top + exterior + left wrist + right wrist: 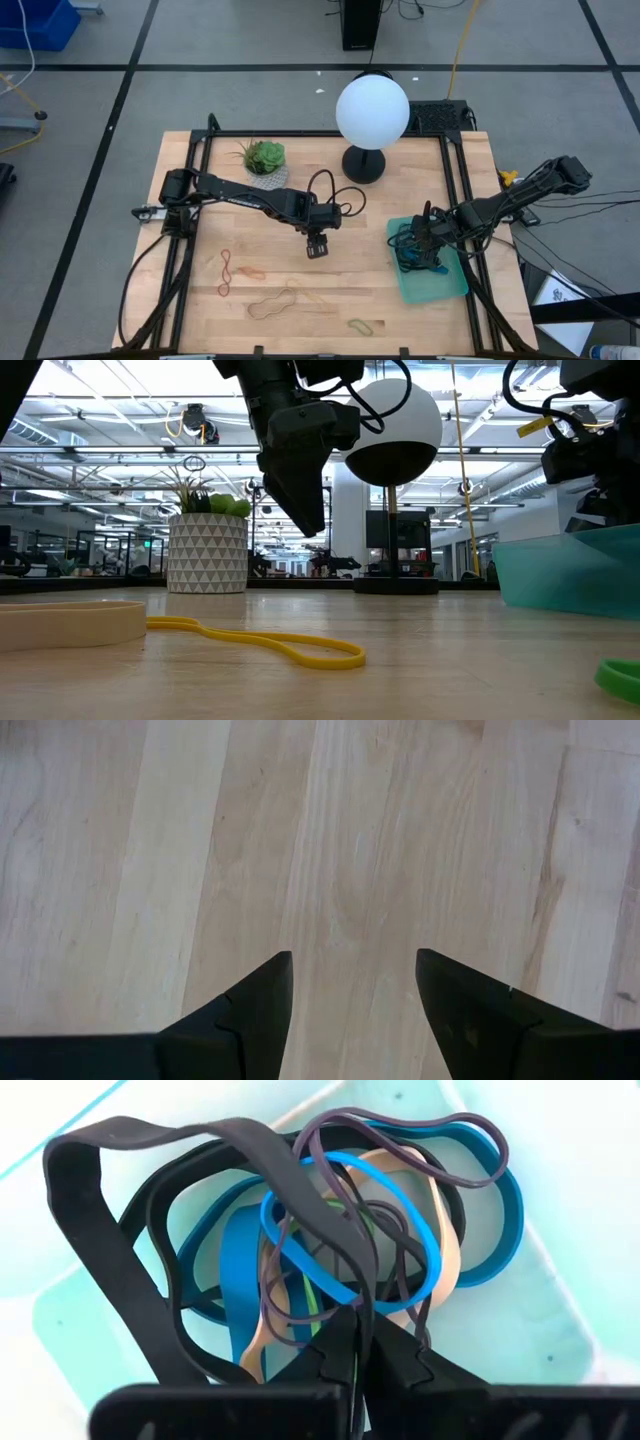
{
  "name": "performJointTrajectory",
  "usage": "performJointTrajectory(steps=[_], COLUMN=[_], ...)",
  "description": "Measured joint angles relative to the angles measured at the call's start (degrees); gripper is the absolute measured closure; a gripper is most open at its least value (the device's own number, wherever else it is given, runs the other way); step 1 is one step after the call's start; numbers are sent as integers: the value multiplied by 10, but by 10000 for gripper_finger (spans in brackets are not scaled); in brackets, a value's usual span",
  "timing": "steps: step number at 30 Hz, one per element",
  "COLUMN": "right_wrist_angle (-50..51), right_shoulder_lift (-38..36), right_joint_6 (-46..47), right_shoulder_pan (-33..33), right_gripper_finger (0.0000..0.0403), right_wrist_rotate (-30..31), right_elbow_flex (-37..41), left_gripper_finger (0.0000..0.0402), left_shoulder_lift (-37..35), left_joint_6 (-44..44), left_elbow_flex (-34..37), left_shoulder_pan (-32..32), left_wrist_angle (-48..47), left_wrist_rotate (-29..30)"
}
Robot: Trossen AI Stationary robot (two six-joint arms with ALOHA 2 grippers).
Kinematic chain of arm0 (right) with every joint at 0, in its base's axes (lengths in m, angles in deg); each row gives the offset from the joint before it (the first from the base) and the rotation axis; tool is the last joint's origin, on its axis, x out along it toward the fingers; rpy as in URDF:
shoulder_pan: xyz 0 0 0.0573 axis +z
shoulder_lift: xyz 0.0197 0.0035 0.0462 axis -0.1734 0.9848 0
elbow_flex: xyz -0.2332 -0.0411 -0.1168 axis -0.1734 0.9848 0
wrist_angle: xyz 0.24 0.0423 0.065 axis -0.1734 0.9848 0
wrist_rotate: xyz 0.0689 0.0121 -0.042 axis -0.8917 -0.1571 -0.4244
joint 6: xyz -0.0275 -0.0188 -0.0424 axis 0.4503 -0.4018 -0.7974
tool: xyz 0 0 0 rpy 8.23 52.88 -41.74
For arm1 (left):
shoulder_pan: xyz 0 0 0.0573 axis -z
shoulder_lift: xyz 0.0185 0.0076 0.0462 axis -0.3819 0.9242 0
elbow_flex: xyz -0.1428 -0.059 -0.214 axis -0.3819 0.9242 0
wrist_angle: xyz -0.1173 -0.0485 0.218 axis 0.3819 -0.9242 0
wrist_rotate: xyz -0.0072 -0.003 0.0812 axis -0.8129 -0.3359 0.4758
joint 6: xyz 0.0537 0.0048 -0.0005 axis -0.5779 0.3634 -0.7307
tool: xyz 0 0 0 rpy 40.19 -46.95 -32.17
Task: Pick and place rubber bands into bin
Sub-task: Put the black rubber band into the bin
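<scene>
A: Which arm is placed for the next band?

B: The left gripper (pixel 318 250) hangs over bare wood at the middle of the high view, fingers (pixel 250 1010) spread wide with nothing between them. The loose rubber bands (pixel 272 303) lie toward the lower left of that frame from it, on the counter (pixel 400 310). The nearest is a tan loop, its long axis running left to right. A red band (pixel 226 273) sits further left, running top to bottom, and a yellow-green band (pixel 361 326) lies near the lower edge, a little right of the gripper.

A: And the right arm?

B: The right gripper (pixel 428 243) is over the bin (pixel 452 285) at the right of the frame, well apart from the loose bands. Its fingers (pixel 395 1360) are pinched nearly together on a thin dark band (pixel 340 1240), which drapes over the pile in the bin. I judge that it has yet to let go.

A: How do the bands look?

B: Thin, floppy, wavy ovals. The ones in the bin are tangled: black, blue, tan and dark grey. In the low view the yellow-green one (pixel 270 640) lies flat against the wood, so the fingers would need to come right down to the surface.
</scene>
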Motion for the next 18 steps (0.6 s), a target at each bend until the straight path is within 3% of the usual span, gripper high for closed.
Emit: performJointTrajectory(steps=[7, 18], right_wrist_angle=[4, 34], right_shoulder_lift=[0, 0], right_joint_6=[6, -36], right_shoulder_pan=[0, 0], right_gripper_finger=[369, 248], right_wrist_rotate=[1, 2], right_elbow_flex=[0, -5], left_gripper_finger=[183, 183], left_shoulder_lift=[0, 0], left_joint_6=[-1, -34], left_elbow_flex=[0, 0], left_shoulder_pan=[0, 6], left_wrist_angle=[0, -3], left_wrist_rotate=[0, 0])
